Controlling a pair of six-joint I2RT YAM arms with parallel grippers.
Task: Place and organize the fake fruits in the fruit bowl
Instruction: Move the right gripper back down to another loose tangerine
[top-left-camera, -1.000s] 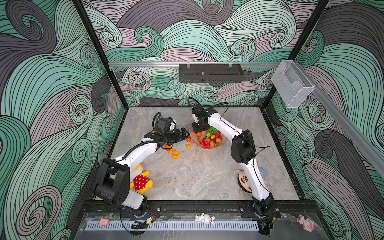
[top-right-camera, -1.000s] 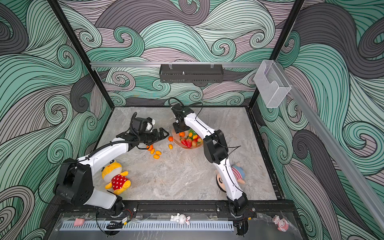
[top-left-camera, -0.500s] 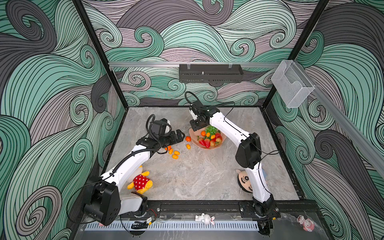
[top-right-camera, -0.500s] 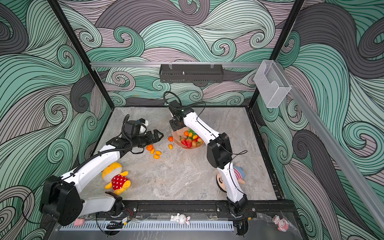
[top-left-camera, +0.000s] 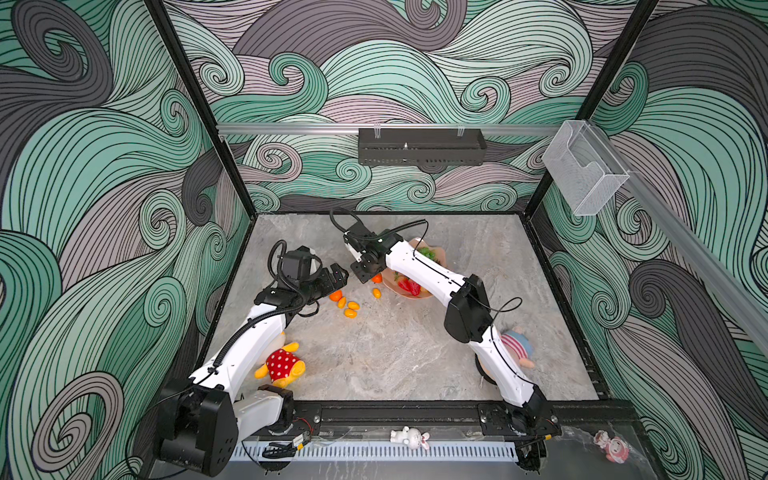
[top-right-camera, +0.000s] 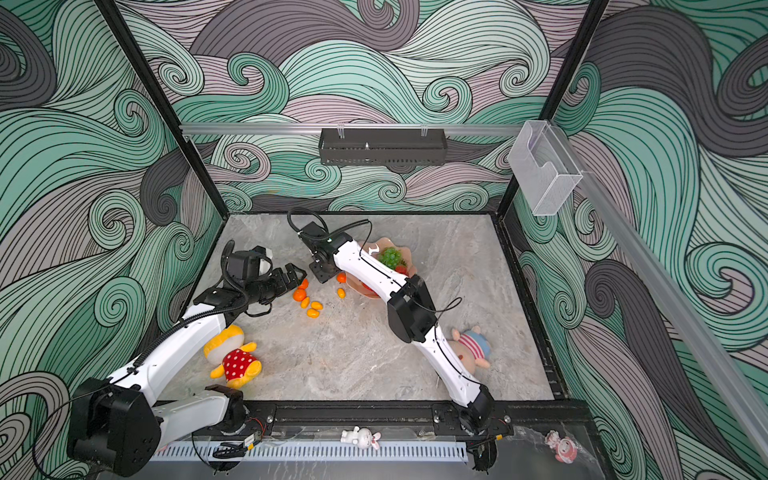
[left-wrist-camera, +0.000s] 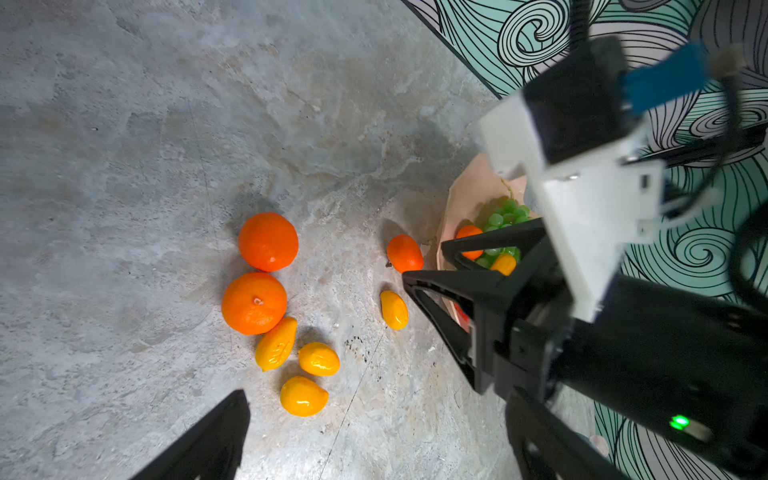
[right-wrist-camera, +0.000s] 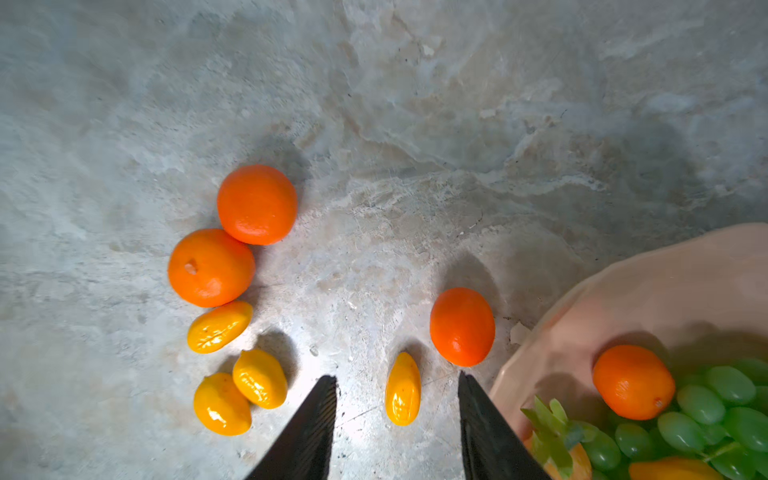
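A grey marbled tabletop is enclosed by walls papered in green, mauve and grey wave swirls. A yellow plush toy in a red, white-dotted top is laid near the front left of the tabletop. A plush doll with a striped top (partly hidden) is laid on the right side. A black perforated tray is hung on the rear rail, and a white wire-mesh box is fixed to the right-hand rail. Beyond the front edge, a white rabbit figurine and a small pink figurine are set by a white slotted strip.
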